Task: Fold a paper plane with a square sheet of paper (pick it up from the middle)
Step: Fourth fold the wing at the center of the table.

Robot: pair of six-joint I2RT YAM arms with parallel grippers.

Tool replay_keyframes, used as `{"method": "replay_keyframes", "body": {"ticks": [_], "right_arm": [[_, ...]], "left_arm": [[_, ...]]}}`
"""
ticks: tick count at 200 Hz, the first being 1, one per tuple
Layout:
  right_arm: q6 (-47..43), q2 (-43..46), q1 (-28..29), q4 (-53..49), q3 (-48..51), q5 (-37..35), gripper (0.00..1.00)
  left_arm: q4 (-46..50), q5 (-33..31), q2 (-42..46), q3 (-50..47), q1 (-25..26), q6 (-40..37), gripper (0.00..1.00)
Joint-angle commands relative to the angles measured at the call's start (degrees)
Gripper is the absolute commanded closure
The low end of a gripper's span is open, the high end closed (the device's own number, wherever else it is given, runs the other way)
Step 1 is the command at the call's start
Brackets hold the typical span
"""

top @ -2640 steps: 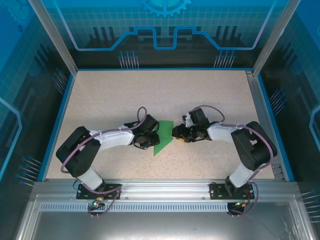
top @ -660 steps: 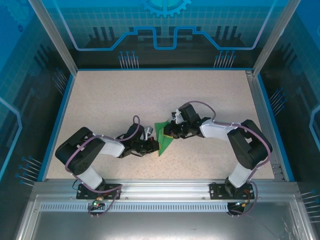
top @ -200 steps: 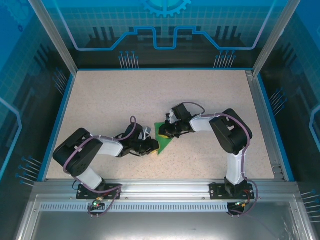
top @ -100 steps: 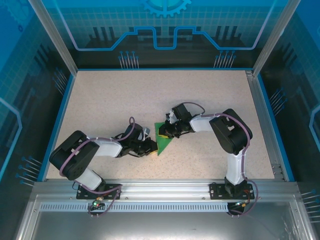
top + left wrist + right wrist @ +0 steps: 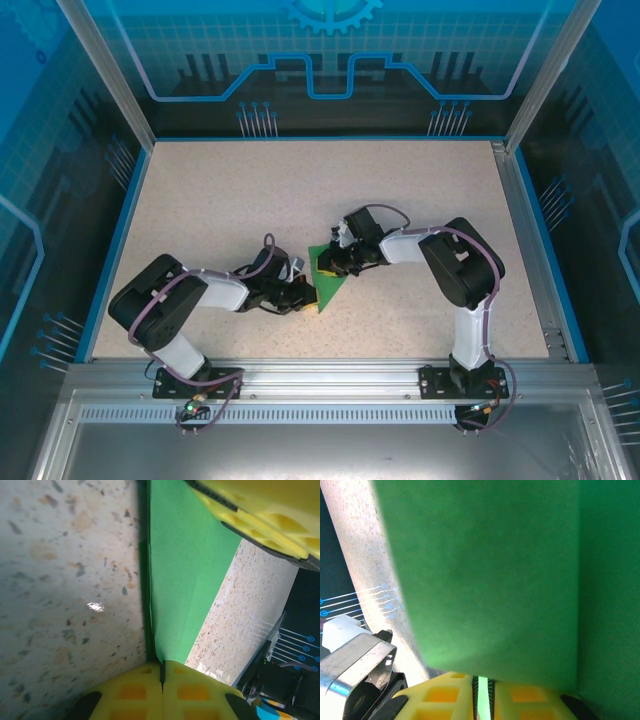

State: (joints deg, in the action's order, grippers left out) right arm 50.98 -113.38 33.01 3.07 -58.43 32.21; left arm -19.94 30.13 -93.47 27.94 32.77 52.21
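Observation:
The square sheet of paper (image 5: 329, 280) is bright green and folded into a broad triangle, lying on the speckled table between the two arms. My left gripper (image 5: 309, 298) is shut on its near left tip; in the left wrist view the yellow fingertips (image 5: 131, 692) meet on the paper (image 5: 187, 575) at the gripper (image 5: 161, 672). My right gripper (image 5: 328, 263) holds the far end. In the right wrist view a strip of the paper (image 5: 490, 570) sits between the jaws of that gripper (image 5: 482, 695), and the sheet hides the table beyond.
The speckled table (image 5: 230, 200) is bounded by a blue rim and glass walls. The right gripper's yellow finger (image 5: 260, 515) shows at the top right of the left wrist view. A metal part of the left arm (image 5: 355, 665) lies close beside the paper.
My left gripper has closed onto the near tip of the paper. The right gripper has closed further and moved.

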Motion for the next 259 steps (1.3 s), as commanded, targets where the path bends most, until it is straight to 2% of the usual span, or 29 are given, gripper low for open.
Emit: {"method": "replay_keyframes", "body": {"ticks": [1, 56, 79, 114, 139, 158, 186, 235, 259], "right_arm": [[-0.75, -4.12, -0.59, -5.69, 2.8, -5.6, 0.84], [-1.29, -4.09, -0.67, -7.11, 2.2, -6.35, 0.84], [-1.24, -4.22, -0.74, -7.47, 2.18, -6.72, 0.84], [-1.43, -4.37, -0.68, -7.53, 2.28, -6.71, 0.84], [-1.42, -4.84, -0.77, -7.29, 2.1, -6.23, 0.84], [-1.33, -4.74, -0.7, -7.31, 2.33, -6.46, 0.84], [-1.3, -4.83, -0.76, -7.35, 2.36, -6.57, 0.84], [-1.35, -5.27, -0.83, -7.17, 2.64, -6.42, 0.84], [-1.32, -5.53, -0.82, -7.1, 2.63, -6.29, 0.84]], "left_arm": [[3.86, 3.11, -2.25, 0.03, 0.91, -1.42, 0.92], [15.6, 3.44, -1.44, 3.4, 2.7, -5.33, 0.86], [17.38, 1.14, 2.7, 2.47, 3.7, -3.88, 0.79], [20.98, -5.44, 15.06, 0.58, 3.65, -0.57, 0.74], [24.07, -11.76, 22.81, 1.58, 3.51, 2.05, 0.75], [24.42, -15.9, 25.56, 2.84, 3.29, 4.4, 0.76], [19.49, -18.89, 25.21, 3.52, 3.26, 7.83, 0.78], [6.12, -15.05, 16.68, 4.31, 3.35, 11.12, 0.78], [3.13, -12.58, 12.11, 5.51, 3.35, 11.32, 0.78]]}}
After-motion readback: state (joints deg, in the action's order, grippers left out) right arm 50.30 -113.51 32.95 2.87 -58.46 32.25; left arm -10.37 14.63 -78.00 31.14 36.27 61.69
